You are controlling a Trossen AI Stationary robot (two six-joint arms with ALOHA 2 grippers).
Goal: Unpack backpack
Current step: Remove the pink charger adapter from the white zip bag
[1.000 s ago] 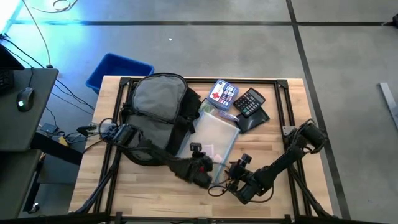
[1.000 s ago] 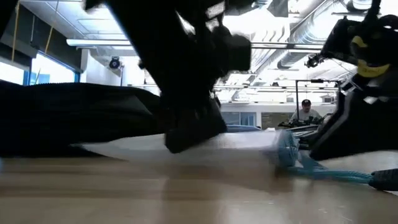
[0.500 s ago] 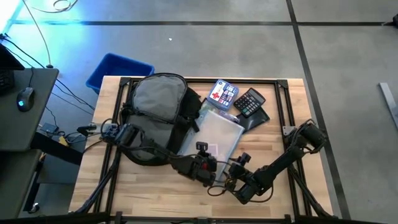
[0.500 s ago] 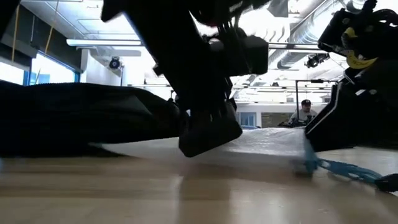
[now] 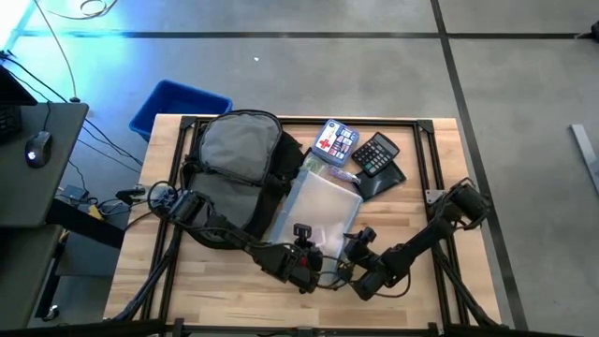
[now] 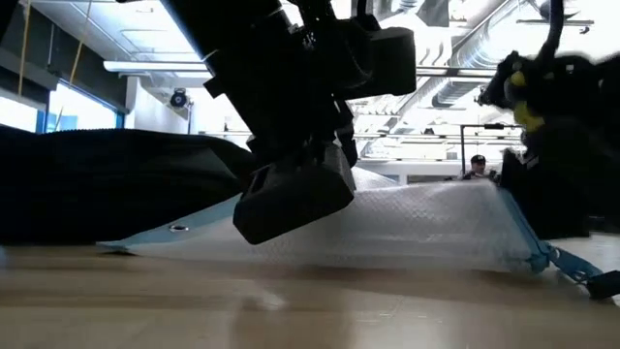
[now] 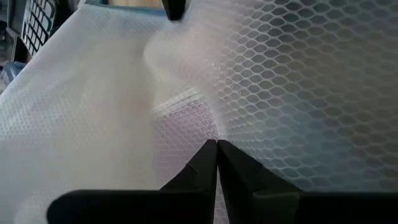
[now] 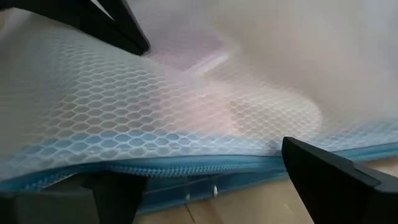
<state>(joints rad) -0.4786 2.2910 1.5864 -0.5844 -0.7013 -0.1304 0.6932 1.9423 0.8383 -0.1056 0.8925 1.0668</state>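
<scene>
High view: backpack (image 5: pixel 239 178) flat on the worktop (image 5: pixel 178 290), with the clear mesh zip pouch (image 5: pixel 323 206) touching its side and a pin card (image 5: pixel 335 140) and calculator (image 5: pixel 377 154) just beyond the pouch. Left gripper (image 7: pixel 216 163) pinched shut on pouch film at the pouch's near end. Right gripper (image 8: pixel 205 180) beside it, jaws spread wide around the blue zip edge. Several items already out; any remaining backpack contents hidden.

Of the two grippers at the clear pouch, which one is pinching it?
The left gripper: its fingers are shut on the clear pouch. The right gripper stands open around the pouch's blue zipper edge.
</scene>
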